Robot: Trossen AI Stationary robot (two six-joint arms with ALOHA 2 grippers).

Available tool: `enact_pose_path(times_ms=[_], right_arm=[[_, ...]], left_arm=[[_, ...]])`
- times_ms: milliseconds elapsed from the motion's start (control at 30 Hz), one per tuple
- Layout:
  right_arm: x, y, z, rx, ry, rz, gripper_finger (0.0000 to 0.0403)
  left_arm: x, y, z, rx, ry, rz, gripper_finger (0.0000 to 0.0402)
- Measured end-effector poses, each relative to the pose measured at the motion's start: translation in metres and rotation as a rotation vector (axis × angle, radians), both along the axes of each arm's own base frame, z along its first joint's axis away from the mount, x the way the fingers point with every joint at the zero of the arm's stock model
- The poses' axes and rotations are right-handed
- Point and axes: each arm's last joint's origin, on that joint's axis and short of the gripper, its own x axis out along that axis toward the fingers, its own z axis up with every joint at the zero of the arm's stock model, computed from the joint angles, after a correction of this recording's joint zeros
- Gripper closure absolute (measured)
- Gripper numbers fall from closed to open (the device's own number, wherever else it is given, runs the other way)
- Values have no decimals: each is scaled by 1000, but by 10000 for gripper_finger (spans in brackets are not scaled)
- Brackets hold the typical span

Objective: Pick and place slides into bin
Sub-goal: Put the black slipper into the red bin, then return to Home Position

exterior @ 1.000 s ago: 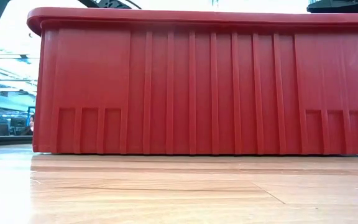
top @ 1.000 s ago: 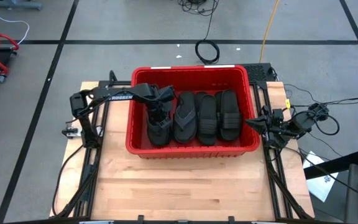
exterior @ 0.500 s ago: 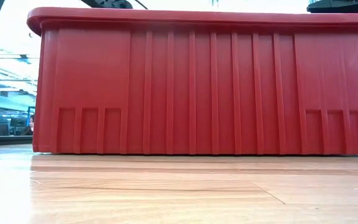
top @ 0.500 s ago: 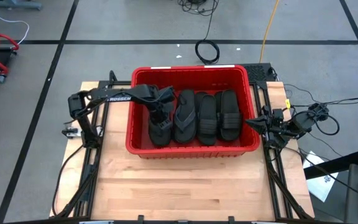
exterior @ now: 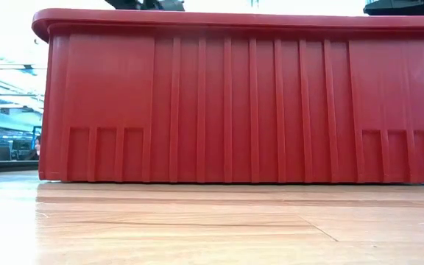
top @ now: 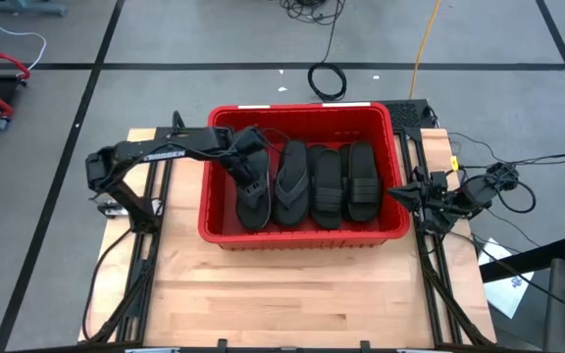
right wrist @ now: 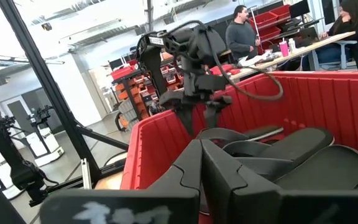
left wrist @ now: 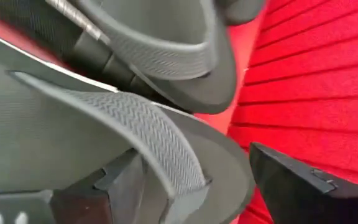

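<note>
- You see the bin [top: 302, 233]: glossy red ribbed plastic.
- Inside it, the slides [top: 328, 186]: matt black rubber, ribbed straps.
- Beneath it, the table [top: 292, 294]: smooth pale wood.

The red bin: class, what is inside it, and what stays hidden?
Four black slides lie side by side in the red bin, with the left gripper above the leftmost. Any slides underneath are covered.

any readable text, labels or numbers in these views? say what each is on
"ROSSEN": white lettering on the left arm in the high view; the start of the word is not clear.
White marks on the body of the right gripper, right wrist view: too blurred to read.
White marks on the body of the left gripper, left wrist view: cut off, unreadable.
Printed paper beside the table: too small to read.
Nothing on the bin or slides.
</note>
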Motion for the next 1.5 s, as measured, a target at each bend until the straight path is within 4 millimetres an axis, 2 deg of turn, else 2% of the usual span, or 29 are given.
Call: enact_pose_path(times_ms=[100, 267, 367, 500, 633, 767, 833, 933, 1033, 1100, 1200, 1333, 1433, 1500], right_arm=[[0, 0, 2, 8, -14, 0, 403], [0, 0, 2, -19, -13, -2, 403], [0, 0, 2, -19, -13, -2, 403], [0, 0, 2, -19, -15, -2, 403], [-2, -1, 11, -97, -82, -21, 403], [-7, -4, 29, -230, -212, -81, 403], [-9, -5, 35, -285, -268, -84, 403], [-9, -4, 36, -348, -280, -65, 403], [-5, -1, 32, -390, -224, -51, 403], [-2, 1, 29, -394, -190, -41, 403], [2, 3, 26, -374, -163, -29, 403], [3, 3, 23, -356, -128, -33, 403], [2, 3, 19, -346, -101, -25, 403], [1, 2, 15, -323, -74, -13, 403]], left_arm=[[-10, -7, 21, 56, -88, -54, 128], [-21, -22, 58, 188, -302, -124, 155], [-24, -26, 73, 273, -380, -87, 172], [-28, -29, 86, 279, -468, -63, 199], [-34, -49, 101, 368, -595, -254, 256], [-51, -81, 127, 545, -803, -462, 357], [-62, -94, 139, 571, -867, -465, 389], [-79, -113, 152, 604, -902, -381, 391], [-93, -133, 138, 602, -882, -375, 399], [-97, -142, 112, 552, -859, -347, 399], [-98, -153, 70, 461, -959, -265, 401], [-106, -153, 30, 406, -1193, -110, 401], [-115, -147, 9, 447, -1236, -39, 401], [-125, -144, 4, 455, -1232, -33, 401]])
